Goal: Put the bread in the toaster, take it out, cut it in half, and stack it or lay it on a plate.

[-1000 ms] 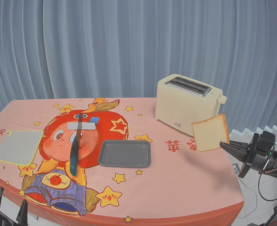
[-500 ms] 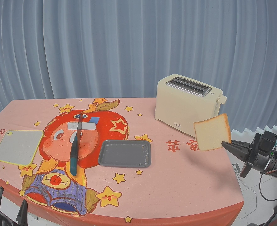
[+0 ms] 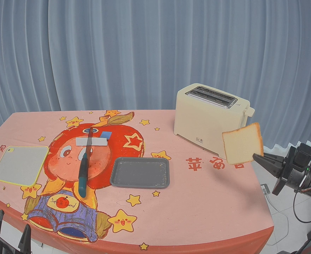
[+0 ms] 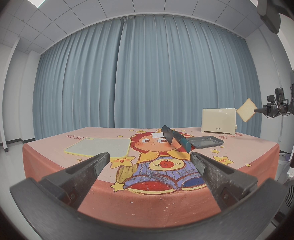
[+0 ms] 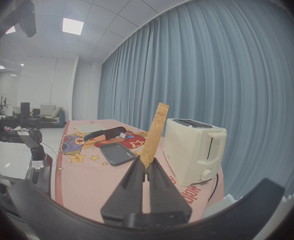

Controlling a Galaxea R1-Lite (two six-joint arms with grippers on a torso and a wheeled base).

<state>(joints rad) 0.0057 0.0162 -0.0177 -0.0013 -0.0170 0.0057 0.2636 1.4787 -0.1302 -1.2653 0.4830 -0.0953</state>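
Tan-crusted white bread slice (image 3: 242,143) hanging at the right edge of the head view, just beside the cream two-slot toaster (image 3: 208,119).
Black right gripper (image 3: 256,156) is pinching the slice's lower corner between closed fingers. The slice is sitting tilted, so I judge it needs carrying above the slots (image 3: 212,96), squaring to one opening, then lowering straight down. Left gripper (image 4: 150,159) is hovering at the lower left of the head view, fingers spread wide.

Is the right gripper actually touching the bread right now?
Touching. The right wrist view shows the right gripper shut on the bread at its lower edge, both fingers pressed against it.
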